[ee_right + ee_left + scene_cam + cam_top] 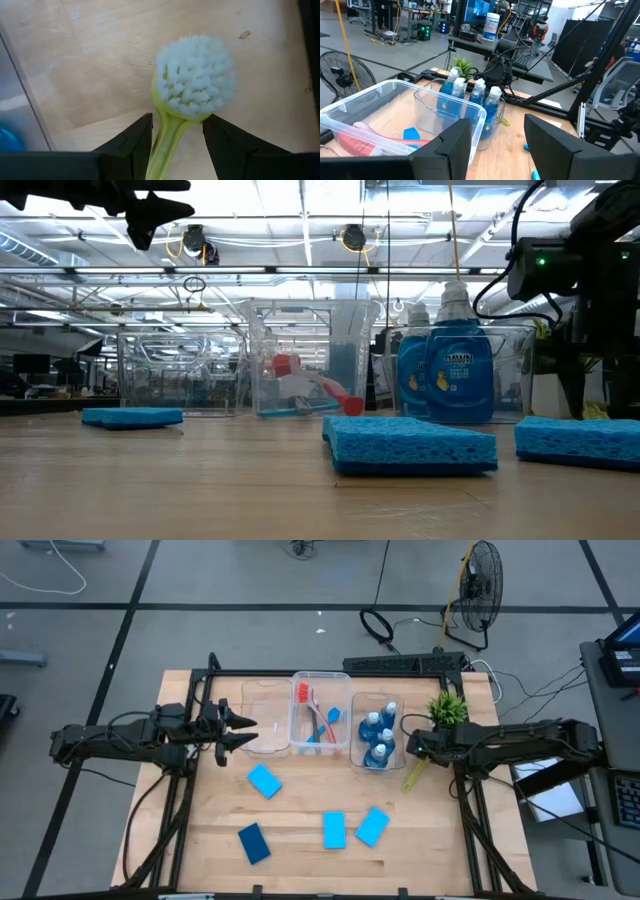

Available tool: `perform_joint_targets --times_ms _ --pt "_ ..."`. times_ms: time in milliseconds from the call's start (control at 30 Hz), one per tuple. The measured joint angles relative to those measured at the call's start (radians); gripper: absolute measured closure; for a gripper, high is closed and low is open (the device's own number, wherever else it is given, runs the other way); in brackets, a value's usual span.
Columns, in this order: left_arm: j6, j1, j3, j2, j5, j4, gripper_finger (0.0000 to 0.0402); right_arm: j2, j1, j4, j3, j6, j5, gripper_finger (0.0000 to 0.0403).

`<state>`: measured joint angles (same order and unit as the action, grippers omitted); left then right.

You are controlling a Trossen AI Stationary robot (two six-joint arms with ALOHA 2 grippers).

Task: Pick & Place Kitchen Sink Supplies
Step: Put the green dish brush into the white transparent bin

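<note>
My right gripper [177, 145] is open and points down at the table. Its fingers stand on either side of the handle of the yellow-green brush [194, 75], just behind the white bristle head, which faces up. The brush [415, 776] lies on the wood right of the bottle bin. Several blue bottles [380, 735] stand in that right bin. Red and blue brushes [312, 715] lie in the middle bin. Several flat blue sponges [264, 780] [334, 830] [372, 826] lie on the table, among them a darker one [254, 843]. My left gripper [243, 730] is open and hovers over the left bin.
Three clear bins [262, 690] stand in a row at the table's far side. A small green plant [447, 707] sits behind my right gripper. A black frame borders the table's far edge and sides. Bare wood lies between the sponges and the near edge.
</note>
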<state>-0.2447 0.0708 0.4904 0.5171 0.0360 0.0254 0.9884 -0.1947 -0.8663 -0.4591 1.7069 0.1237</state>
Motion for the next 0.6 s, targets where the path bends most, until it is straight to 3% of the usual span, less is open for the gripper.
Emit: perform_joint_targets --times_ms 467,600 --pt "-0.005 0.0 0.0 0.0 0.0 0.0 0.0215 0.025 0.0 0.072 0.015 -0.028 0.005 0.0239" --pt "-0.005 0.0 0.0 0.0 0.0 0.0 0.0215 0.024 0.0 0.093 0.039 -0.02 0.006 0.0255"
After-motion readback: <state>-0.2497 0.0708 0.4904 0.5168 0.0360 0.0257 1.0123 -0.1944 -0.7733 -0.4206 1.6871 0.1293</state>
